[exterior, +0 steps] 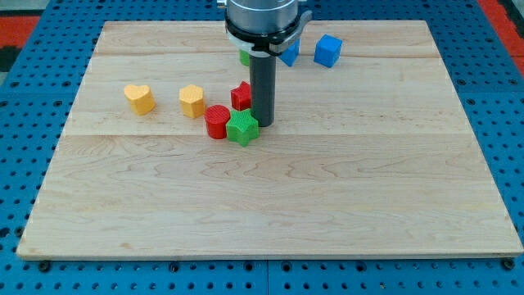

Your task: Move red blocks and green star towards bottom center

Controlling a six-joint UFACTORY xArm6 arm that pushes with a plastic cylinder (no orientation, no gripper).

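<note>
A green star (242, 128) lies a little above the board's middle. A red round block (216, 120) touches its left side. A second red block (241, 95) sits just above them, partly hidden by the rod. My tip (263, 123) rests on the board at the green star's upper right, right beside it and to the right of the upper red block.
A yellow heart (140, 97) and a yellow block (192, 101) lie at the view's left. A blue cube (327, 50) and a blue block (290, 52) sit near the top; a green block (244, 57) is mostly hidden behind the arm. The wooden board (270, 205) lies on blue pegboard.
</note>
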